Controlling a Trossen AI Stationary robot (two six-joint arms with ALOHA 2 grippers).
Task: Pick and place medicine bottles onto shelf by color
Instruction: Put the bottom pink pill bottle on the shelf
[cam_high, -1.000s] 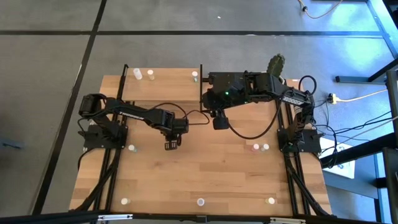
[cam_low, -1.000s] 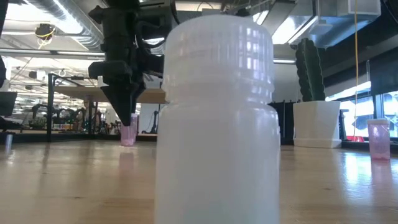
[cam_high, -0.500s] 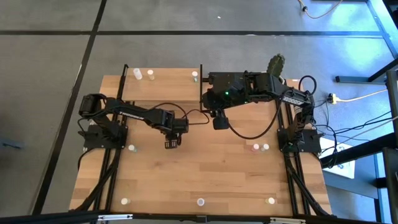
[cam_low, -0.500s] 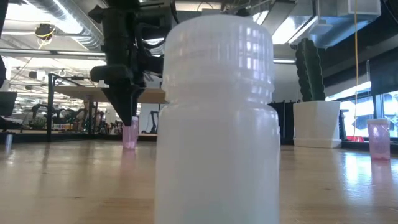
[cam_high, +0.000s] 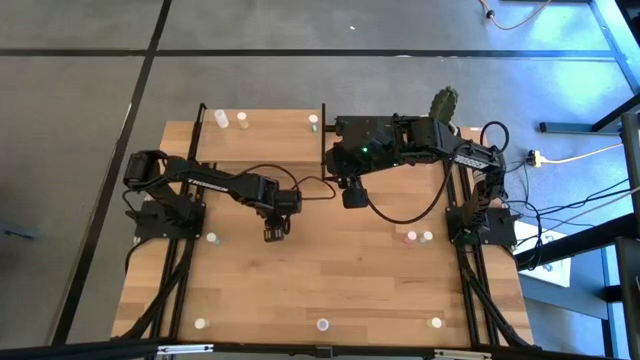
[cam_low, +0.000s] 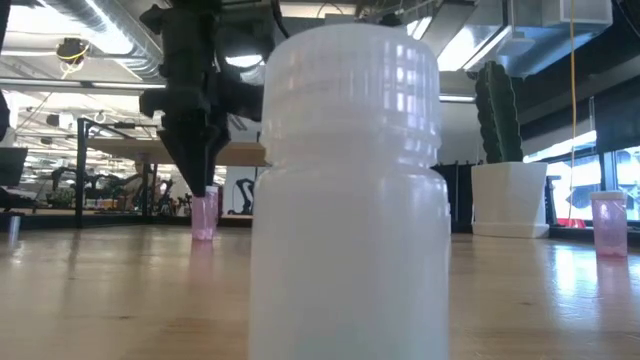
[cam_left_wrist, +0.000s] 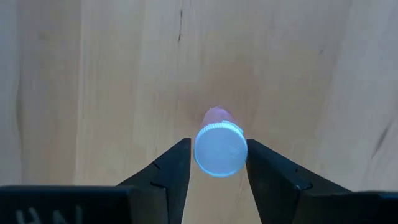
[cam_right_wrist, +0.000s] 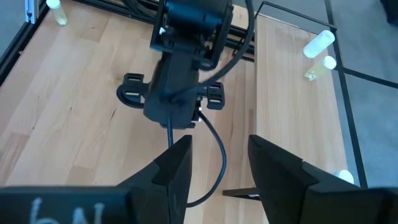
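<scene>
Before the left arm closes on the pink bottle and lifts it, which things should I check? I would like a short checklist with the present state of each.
1. Pink bottle sits between the left gripper jaws: ok, one on each side.
2. Bottle is upright on the table: ok, its cap faces the wrist camera.
3. Jaws already press the bottle: cannot tell; they stand very close to the cap.
4. Nothing crowds the bottle: ok, only bare wood around it.
5. Right gripper is out of the way: ok, open and empty, hanging farther back near the shelf.
6. Free place on the shelf: ok, bare board shows between the few bottles there.
</scene>
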